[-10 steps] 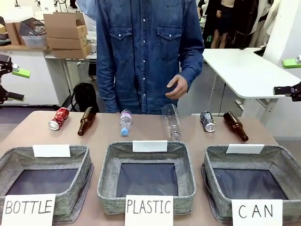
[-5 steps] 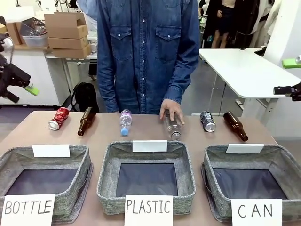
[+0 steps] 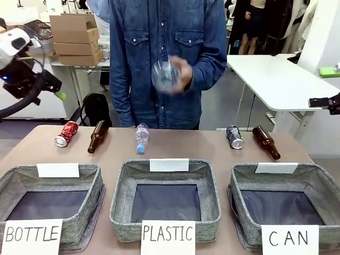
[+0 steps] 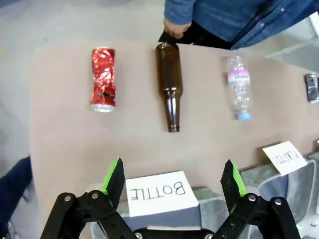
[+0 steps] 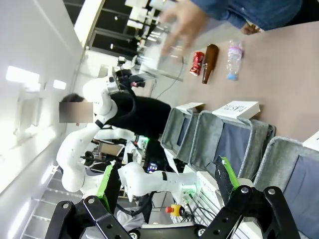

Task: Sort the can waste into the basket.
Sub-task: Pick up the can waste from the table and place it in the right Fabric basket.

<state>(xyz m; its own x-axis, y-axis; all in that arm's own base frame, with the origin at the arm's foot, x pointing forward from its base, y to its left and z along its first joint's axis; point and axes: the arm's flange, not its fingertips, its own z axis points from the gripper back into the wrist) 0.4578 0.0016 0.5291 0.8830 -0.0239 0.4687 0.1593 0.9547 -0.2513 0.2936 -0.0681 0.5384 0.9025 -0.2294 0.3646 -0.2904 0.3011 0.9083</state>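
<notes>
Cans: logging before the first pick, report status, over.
Left gripper open, above BOTTLE bin. Right gripper open, held aside. Red can and black can on table, outside CAN basket. Brown bottle beside black can.

Red can [image 3: 66, 133] and dark can [image 3: 234, 136] on table [image 3: 175, 146]

the person's hand [image 3: 184, 74] and the clear bottle [image 3: 164, 76] it holds are smeared by blur at twelve o'clock of the front view, so the grip cannot be told. the dark can [image 4: 312, 88] is cut by the left wrist view's edge at three o'clock, its print too small to read. the can basket [image 3: 314, 172] runs off the front view at four o'clock, and the bottle basket [image 3: 21, 172] at eight o'clock
</notes>
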